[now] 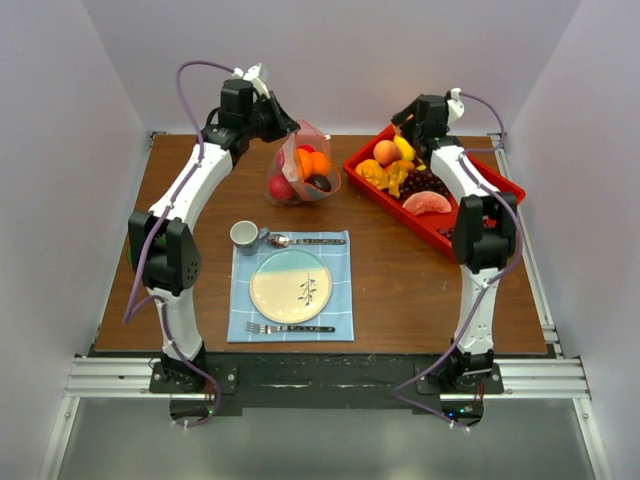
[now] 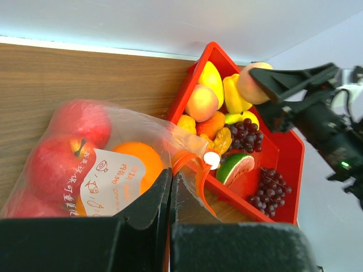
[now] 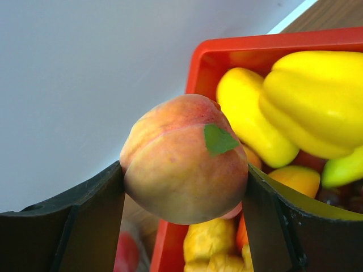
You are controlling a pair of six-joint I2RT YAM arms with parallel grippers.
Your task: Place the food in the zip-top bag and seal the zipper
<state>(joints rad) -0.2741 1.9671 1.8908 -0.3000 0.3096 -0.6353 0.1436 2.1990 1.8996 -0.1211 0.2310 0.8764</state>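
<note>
Peach (image 3: 184,164) in right jaws, bag (image 2: 122,122) in left

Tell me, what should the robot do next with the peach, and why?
Probably lift the peach and carry it toward the zip-top bag. The right pincer is shut on it at the red tray, while the left pincer pinches the bag's mouth, with apples and an orange already inside.

Bright, even overhead light; soft shadows are cast on the table (image 1: 400,290). Glare is seen on the zip-top bag (image 2: 122,122); wrist-view foregrounds are rendered dark.
</note>
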